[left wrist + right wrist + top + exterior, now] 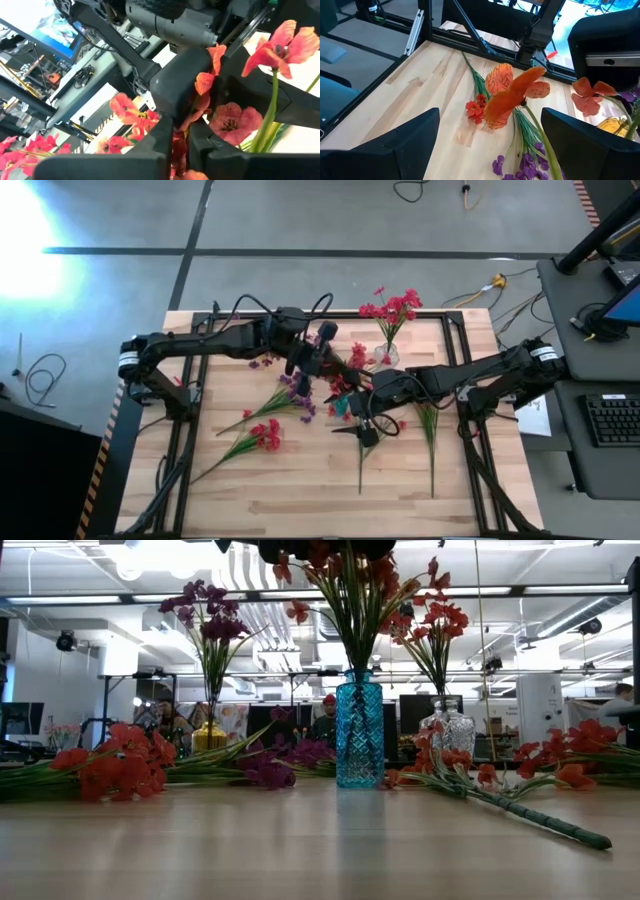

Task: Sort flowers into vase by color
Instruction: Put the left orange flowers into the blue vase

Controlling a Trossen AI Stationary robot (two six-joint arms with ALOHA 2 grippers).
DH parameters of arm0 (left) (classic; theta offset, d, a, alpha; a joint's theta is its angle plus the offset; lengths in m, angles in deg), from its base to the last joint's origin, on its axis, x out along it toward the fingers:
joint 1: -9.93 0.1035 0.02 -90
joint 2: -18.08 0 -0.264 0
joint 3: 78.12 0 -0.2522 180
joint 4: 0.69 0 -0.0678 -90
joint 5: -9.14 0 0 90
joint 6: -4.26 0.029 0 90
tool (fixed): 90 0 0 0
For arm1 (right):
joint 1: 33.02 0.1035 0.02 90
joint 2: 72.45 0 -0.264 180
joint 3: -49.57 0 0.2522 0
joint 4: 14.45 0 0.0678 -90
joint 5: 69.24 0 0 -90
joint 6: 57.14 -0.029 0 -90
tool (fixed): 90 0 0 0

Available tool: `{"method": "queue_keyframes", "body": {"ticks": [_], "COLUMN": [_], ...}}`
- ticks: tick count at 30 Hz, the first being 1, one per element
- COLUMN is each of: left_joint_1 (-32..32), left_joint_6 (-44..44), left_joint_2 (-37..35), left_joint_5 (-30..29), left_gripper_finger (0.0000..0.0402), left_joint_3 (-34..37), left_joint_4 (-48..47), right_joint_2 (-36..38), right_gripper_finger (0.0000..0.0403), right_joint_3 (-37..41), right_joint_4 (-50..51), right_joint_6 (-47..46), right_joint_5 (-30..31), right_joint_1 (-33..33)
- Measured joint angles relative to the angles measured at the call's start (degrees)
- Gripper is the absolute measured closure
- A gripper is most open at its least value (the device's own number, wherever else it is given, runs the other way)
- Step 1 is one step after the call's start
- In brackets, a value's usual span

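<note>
Two grippers mid-frame: left gripper pinches a red flower sprig; right gripper spread wide, empty.

Open-plan lab: desks, monitors, ceiling ducts.

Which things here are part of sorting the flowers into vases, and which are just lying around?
Job: red flowers, purple flowers, blue vase, clear vase, yellow vase, left gripper shut on a red sprig, right gripper open.
Lying about: keyboard, floor cables.
</note>
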Motion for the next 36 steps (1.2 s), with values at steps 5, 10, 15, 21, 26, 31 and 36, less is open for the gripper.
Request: {"method": "queue_keyframes", "body": {"ticks": [5,10,15,21,26,31,36], "left_joint_1": [0.36,0.68,0.80,0.80,0.77,0.77,0.77], "left_joint_6": [-0.78,-1.30,-1.43,-1.43,-1.21,-0.95,-0.93], "left_joint_2": [-0.01,-0.01,-0.01,-0.01,-0.01,-0.01,-0.01], "left_joint_5": [0.02,0.02,-0.94,-1.03,-1.05,-1.11,-1.16], "left_gripper_finger": [0.0396,0.0400,0.0401,0.0401,0.0401,0.0401,0.0401], "left_joint_3": [0.03,0.13,0.17,0.18,0.18,0.20,0.18], "left_joint_4": [-0.59,-1.56,-2.21,-3.20,-4.72,-6.43,-7.08], "right_joint_2": [0.00,0.00,0.00,0.02,0.08,0.11,0.11], "right_gripper_finger": [0.0062,0.0062,0.0062,0.0062,0.0062,0.0062,0.0062], "right_joint_3": [0.00,0.00,-0.02,-0.02,-0.02,-0.02,-0.02], "right_joint_4": [-0.59,-1.13,-1.18,-0.55,0.27,0.99,0.99], "right_joint_6": [-1.67,-5.54,-9.96,-14.62,-16.03,-16.09,-15.61], "right_joint_5": [0.18,0.28,1.10,1.12,1.18,2.37,2.32], "right_joint_1": [-0.02,-0.04,-0.11,-0.11,-0.11,-0.09,-0.04]}}
